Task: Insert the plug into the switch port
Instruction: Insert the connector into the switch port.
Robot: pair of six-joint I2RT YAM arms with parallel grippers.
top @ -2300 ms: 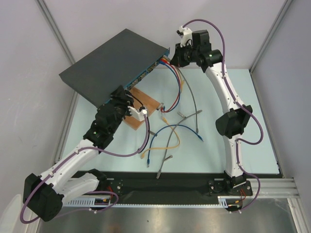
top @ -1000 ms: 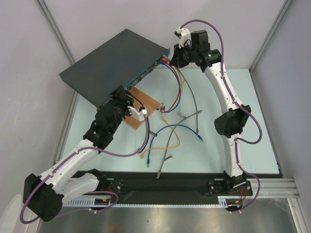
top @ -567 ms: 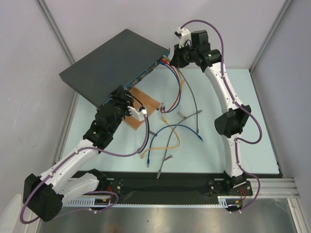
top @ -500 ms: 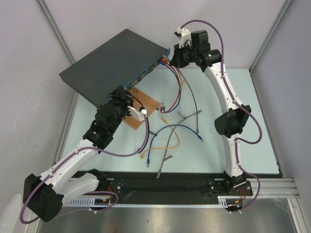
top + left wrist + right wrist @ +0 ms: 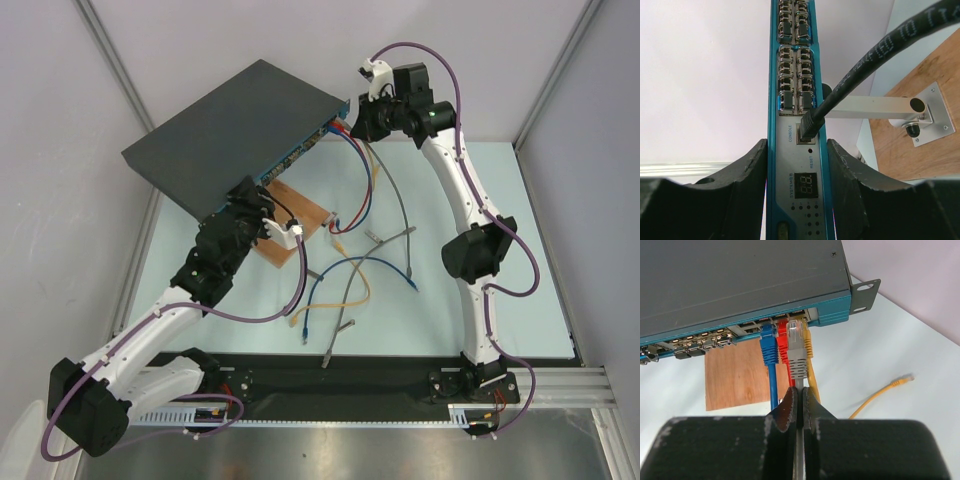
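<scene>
Plug (image 5: 798, 357) is pinched at its cable (image 5: 799, 383) by the right pincer (image 5: 800, 392). Switch (image 5: 740, 275) is clamped by the left pincer (image 5: 796, 145). The plug should be pushed straight in.

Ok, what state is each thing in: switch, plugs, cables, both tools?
switch, clamped across its blue port face.
blue plug, inserted.
red plug, inserted.
yellow plug, inserted.
grey plug, at a port beside the red plug; seating unclear.
black cable, plugged into the console port.
left tool, closed on the switch.
right tool, shut on the grey cable behind its plug.
</scene>
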